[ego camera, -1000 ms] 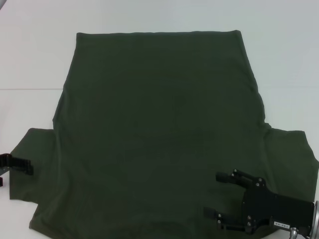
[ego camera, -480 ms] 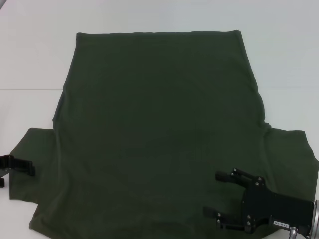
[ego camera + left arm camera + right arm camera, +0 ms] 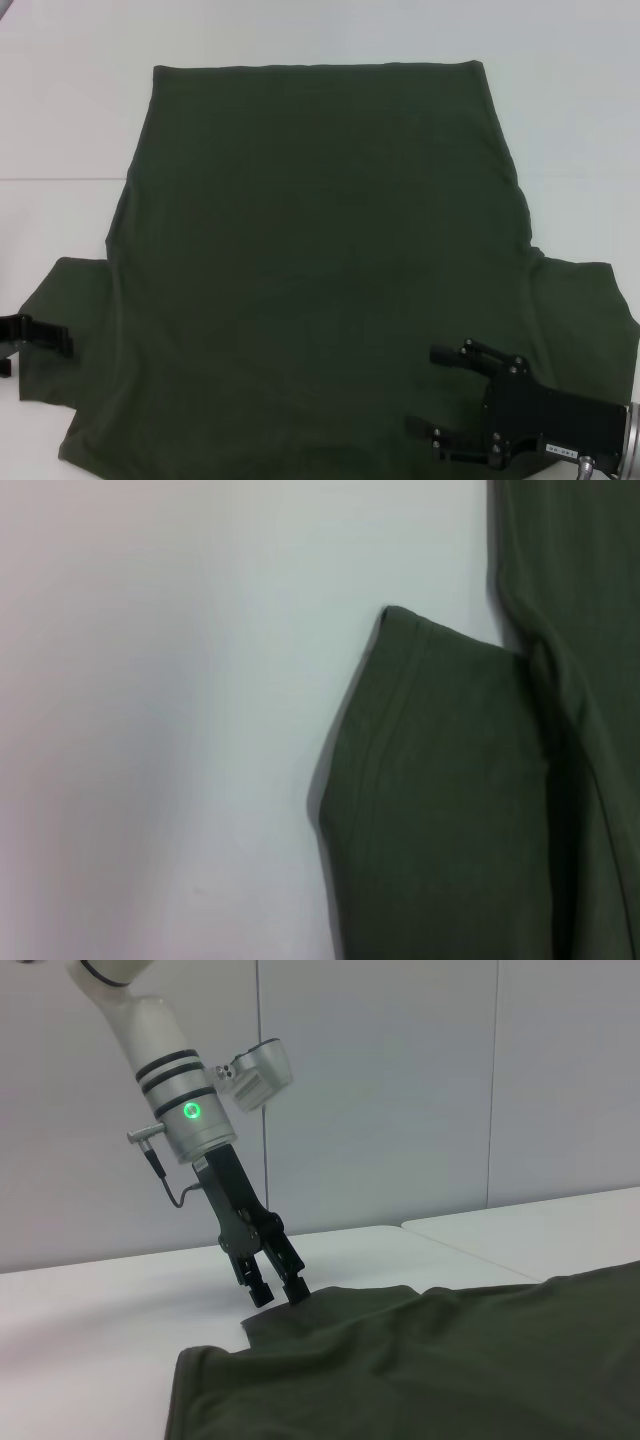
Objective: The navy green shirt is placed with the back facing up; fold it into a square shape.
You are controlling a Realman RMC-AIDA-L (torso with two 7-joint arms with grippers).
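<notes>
Fingers, left gripper: in the head view only the dark tips show at the frame's left edge, at the hem of the shirt's left sleeve; from here I cannot tell how they stand.
Fingers, right gripper: released, the two fingers spread wide apart above the near right part of the shirt.
Writing, head view: a small pale label on the right gripper's black body, too small to read; the navy green shirt shows a plain back with no lettering.
Shirt, head view: spread flat on the white tabletop, hem toward the far side, both sleeves out to the sides near the robot.
Edges, head view: far hem straight; side edges widen toward the robot; the near edge runs out of the frame.
Open room, head view: bare tabletop beyond the hem and along both sides.
Left wrist view: the sleeve lies flat, its stitched hem and corner sharp against bare tabletop beside it.
Right wrist view: the left gripper points down with its fingers wide open, tips at the far sleeve edge of the shirt; touching or not, I cannot tell.
Light, right wrist view: a green lamp glows on the left arm's wrist.
</notes>
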